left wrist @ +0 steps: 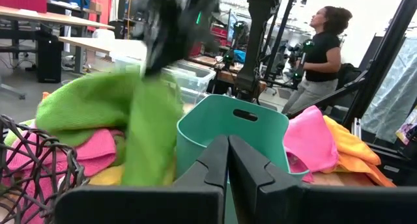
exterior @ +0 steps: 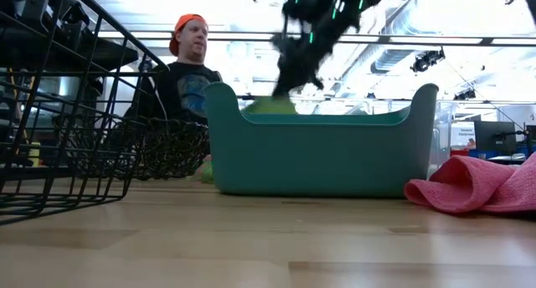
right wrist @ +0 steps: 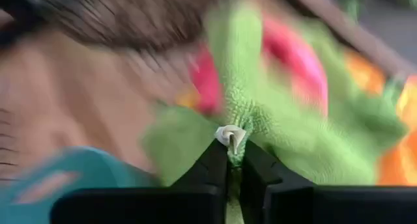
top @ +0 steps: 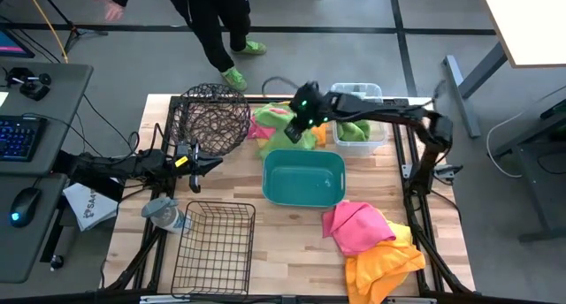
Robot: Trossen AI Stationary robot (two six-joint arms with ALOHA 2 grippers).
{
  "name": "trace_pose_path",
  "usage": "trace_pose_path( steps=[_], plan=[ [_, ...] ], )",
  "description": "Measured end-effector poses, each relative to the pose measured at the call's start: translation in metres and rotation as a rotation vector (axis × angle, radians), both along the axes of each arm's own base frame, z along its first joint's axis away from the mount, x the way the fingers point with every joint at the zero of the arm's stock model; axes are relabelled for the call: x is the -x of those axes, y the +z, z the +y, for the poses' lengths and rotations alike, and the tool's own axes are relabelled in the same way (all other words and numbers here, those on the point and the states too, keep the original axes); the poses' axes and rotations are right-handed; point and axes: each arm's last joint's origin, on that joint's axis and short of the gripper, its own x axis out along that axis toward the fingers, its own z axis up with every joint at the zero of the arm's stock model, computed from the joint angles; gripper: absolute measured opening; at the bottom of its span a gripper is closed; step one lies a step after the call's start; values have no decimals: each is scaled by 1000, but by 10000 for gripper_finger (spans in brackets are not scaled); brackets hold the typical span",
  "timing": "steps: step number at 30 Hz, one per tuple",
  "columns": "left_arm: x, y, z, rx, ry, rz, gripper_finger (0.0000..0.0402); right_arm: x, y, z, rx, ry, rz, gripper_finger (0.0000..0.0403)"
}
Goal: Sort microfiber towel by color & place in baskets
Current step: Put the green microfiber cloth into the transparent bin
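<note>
- I see a wooden table (top: 292, 251) carrying everything.
- Just below the right gripper (top: 305, 118): teal tub (top: 303, 178); beside it, a clear bin (top: 361, 127) and round basket (top: 210, 118).
- Farther off: rectangular basket (top: 212, 247), grey container (top: 164, 214), pink towel (top: 355, 224), orange towel (top: 382, 267).

Bystanders and desk clutter around the wooden tabletop (top: 292, 251)

A person (exterior: 186, 74) in an orange cap (exterior: 186, 24) and dark shirt stands beyond the far edge; from above, dark trousers and bright green shoes (top: 234, 76) show on the grey floor. Another person (left wrist: 321, 58) in a black top stands deeper in the room among the stands. On the grey desk (top: 53, 101) to the left lie a keyboard (top: 19, 136) and a mouse (top: 26, 202). A grey-blue plastic container (top: 164, 214) rests at the tabletop's left edge, with a white bag (top: 88, 205) just off it.
</note>
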Motion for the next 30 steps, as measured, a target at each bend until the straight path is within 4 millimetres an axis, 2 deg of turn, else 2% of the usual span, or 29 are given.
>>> trace_pose_path(
  steps=[4,8,11,14,18,22,26,30],
  plan=[
    [0,0,0,0,0,0,0,27,80,8,145,27,-111,4],
    [0,0,0,0,0,0,0,73,149,22,313,-27,-123,2],
    [0,0,0,0,0,0,0,110,181,33,408,-108,-56,2],
    [0,0,0,0,0,0,0,142,196,42,452,-184,21,1],
    [0,0,0,0,0,0,0,174,198,50,437,-263,93,1],
    [0,0,0,0,0,0,0,183,181,48,402,-305,160,1],
    [0,0,0,0,0,0,0,179,150,37,381,-318,221,0],
    [0,0,0,0,0,0,0,176,105,23,339,-303,359,0]
  ],
)
